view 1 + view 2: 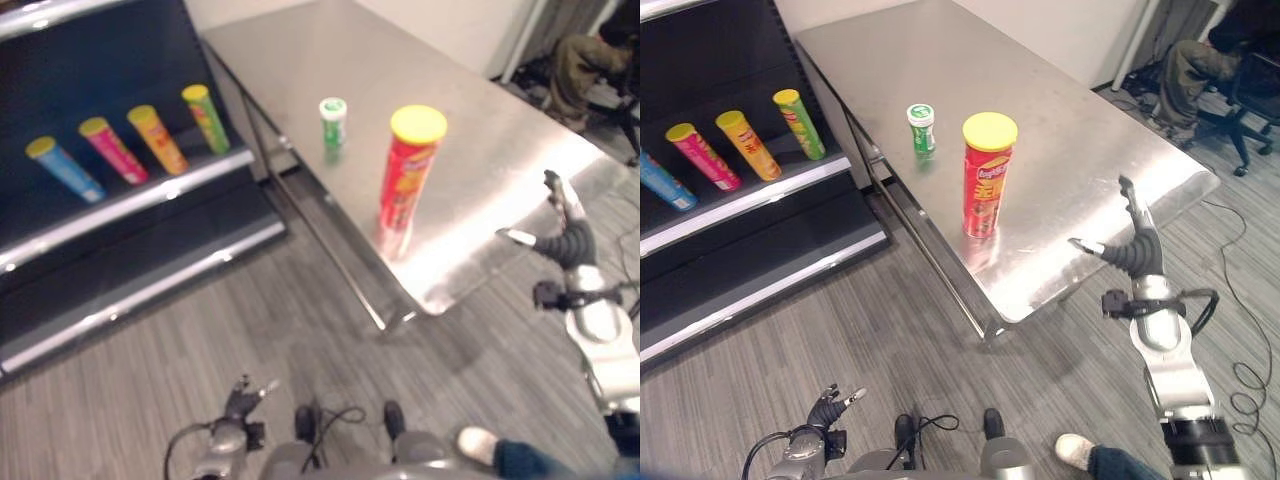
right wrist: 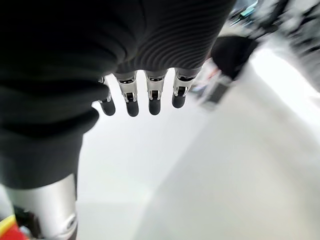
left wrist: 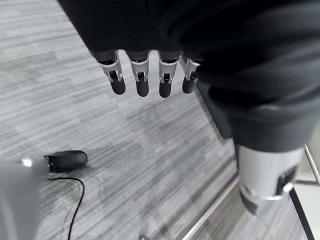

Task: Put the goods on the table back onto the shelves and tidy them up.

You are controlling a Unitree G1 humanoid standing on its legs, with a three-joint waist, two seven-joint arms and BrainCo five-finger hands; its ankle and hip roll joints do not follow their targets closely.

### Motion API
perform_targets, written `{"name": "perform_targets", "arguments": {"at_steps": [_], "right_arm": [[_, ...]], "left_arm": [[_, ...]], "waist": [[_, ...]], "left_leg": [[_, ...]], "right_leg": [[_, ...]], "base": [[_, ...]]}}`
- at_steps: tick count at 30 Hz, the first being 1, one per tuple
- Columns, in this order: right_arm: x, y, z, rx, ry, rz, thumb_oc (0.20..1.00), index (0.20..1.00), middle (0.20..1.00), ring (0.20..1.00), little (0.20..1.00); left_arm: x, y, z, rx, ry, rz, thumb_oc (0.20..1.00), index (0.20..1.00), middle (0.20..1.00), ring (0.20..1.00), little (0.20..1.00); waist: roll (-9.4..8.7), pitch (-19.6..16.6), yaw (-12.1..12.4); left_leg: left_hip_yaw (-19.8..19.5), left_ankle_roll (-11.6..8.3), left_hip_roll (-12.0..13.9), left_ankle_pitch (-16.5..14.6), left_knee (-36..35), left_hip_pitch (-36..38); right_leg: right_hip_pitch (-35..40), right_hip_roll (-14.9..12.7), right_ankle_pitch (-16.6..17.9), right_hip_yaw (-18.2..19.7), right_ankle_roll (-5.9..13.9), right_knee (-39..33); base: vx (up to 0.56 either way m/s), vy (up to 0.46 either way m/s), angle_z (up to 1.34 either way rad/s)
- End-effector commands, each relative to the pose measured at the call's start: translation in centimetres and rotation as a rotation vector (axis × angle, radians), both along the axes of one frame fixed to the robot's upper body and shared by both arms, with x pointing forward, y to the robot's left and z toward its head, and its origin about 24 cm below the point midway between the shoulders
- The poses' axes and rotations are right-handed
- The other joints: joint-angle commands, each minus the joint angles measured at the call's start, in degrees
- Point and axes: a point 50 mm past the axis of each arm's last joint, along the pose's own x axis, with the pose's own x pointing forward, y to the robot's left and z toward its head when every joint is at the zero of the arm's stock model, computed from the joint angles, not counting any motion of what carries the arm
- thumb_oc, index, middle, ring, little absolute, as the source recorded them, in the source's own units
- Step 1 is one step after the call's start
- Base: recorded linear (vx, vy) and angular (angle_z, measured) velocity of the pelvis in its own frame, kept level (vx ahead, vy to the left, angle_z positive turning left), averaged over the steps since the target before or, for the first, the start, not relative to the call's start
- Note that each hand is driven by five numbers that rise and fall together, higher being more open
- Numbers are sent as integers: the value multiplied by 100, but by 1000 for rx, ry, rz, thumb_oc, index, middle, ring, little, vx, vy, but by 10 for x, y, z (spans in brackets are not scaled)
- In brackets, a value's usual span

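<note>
A steel table point(image 1: 1060, 110) is seen from above, with a dark shelf point(image 1: 740, 200) to its left. Two goods are left on the table: a tall red can point(image 1: 986, 180) with a yellow lid, upright near the front edge, and a small green-and-white tub point(image 1: 922, 128) just behind it, nearer the shelf side. Four slim cans are lined up on the shelf: blue point(image 1: 66, 168), pink point(image 1: 113, 150), orange point(image 1: 156, 139) and green point(image 1: 206, 119).

The right hand point(image 1: 1132, 245) is raised over the table's front right corner, well apart from the red can, its fingers point(image 2: 154, 97) straight and its thumb spread wide, nothing held. The left hand point(image 1: 828, 408) hangs low over the floor, its fingers point(image 3: 141, 82) relaxed and empty.

The red can is judged light, stiff and smooth-sided, and easily tipped because it is tall and narrow. A grip around its middle, thumb opposite the fingers, would likely hold best. A person is seated in the far right corner.
</note>
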Motion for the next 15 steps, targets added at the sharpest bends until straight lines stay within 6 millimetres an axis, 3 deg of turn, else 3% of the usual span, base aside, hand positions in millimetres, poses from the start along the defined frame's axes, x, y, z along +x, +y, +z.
{"name": "perform_targets", "arguments": {"at_steps": [1, 6, 15], "right_arm": [[12, 7, 37, 4, -123, 70, 1000, 1000, 1000, 1000, 1000], [31, 27, 56, -56, -138, 142, 1000, 1000, 1000, 1000, 1000], [54, 50, 65, -63, -61, 256, 1000, 1000, 1000, 1000, 1000]], "left_arm": [[5, 25, 8, 80, -17, -4, 1000, 1000, 1000, 1000, 1000], [-9, 27, 2, 86, 29, 16, 1000, 1000, 1000, 1000, 1000], [-20, 29, -1, 72, 58, 50, 1000, 1000, 1000, 1000, 1000]], "waist": [[-268, -224, 242], [-256, -235, 378], [-269, -248, 481]], "left_leg": [[94, -316, 294, -1117, 1003, -120], [79, -329, 262, -1083, 943, -89], [54, -338, 229, -1025, 868, -114]], "right_leg": [[88, -413, -941, -321, 269, 516], [132, -455, -920, -406, 282, 486], [114, -515, -865, -502, 312, 473]], "base": [[16, -15, 8], [8, -7, 13], [0, 1, 2]]}}
